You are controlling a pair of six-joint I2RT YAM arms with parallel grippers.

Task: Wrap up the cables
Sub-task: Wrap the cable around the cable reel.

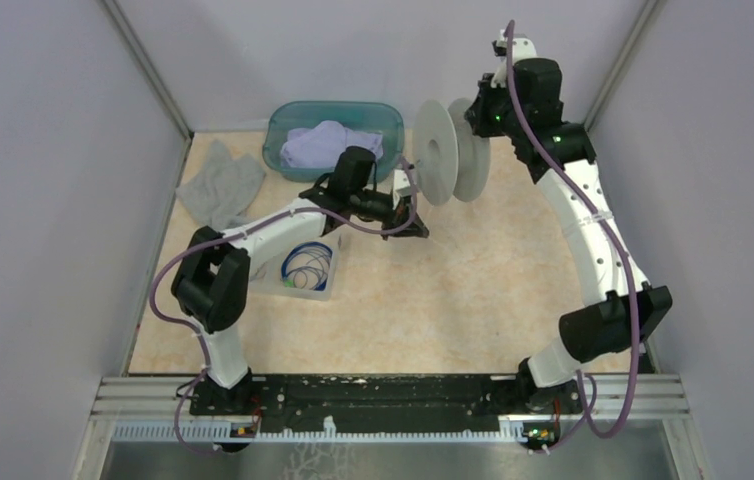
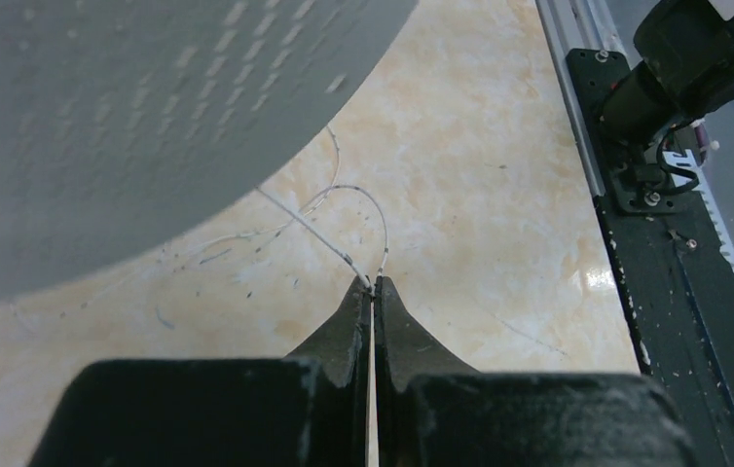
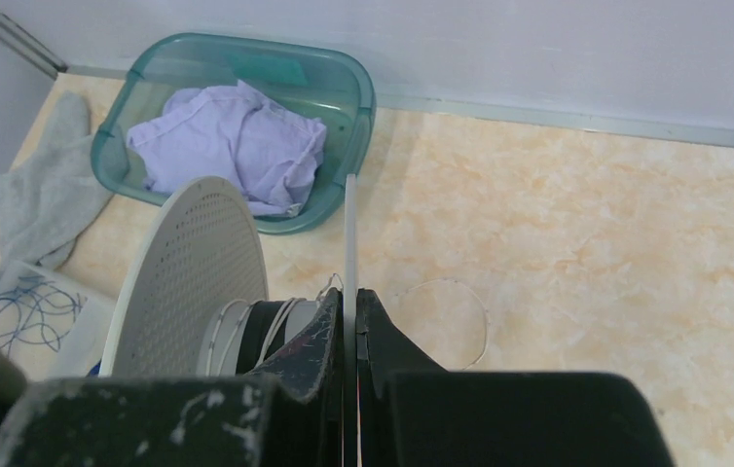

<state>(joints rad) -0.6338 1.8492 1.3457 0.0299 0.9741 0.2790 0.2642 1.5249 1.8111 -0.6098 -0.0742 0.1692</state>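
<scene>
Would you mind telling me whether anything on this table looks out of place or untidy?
A grey cloth lies crumpled on the table beside the teal bin, not inside it with the lavender cloth. Nothing looks spilled or damaged.

White left arm (image 1: 271,226) and right arm (image 1: 593,228), black joints — purple cords (image 1: 156,290) alongside; black gripper fingers (image 2: 339,341) scuffed white.

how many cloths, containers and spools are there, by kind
cloths: 2 (lavender cloth, grey cloth)
containers: 2 (teal tub, clear tray)
spools: 1 (white spool)
total: 5
</scene>
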